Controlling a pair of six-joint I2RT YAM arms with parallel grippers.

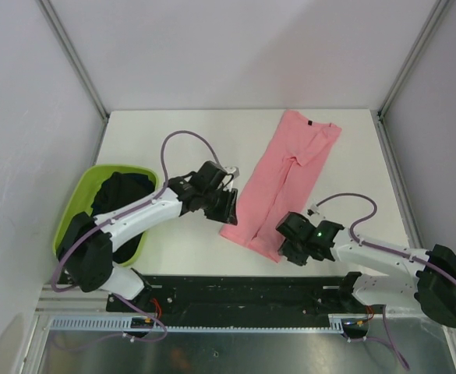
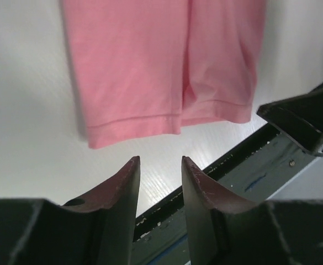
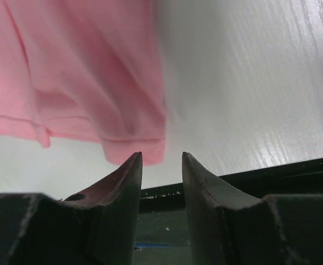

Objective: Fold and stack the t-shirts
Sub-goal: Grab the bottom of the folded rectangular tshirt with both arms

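Far left: green tub (image 1: 66,222) holds dark t-shirts (image 1: 122,191); count unknown, the left arm covers part of the heap. Left fingers (image 2: 125,187): apart, narrow gap, nothing between them, just short of the hem's left corner. Pink t-shirt (image 1: 286,175) lies centre-right on the table (image 1: 157,132), folded into a long strip, collar at the far end. Right fingers (image 3: 127,182): apart, empty, at the hem's right corner. Risk: pinching only the top layer, or uneven lifts, would undo the fold. Right wrist view blurred; layers at the hem unclear.
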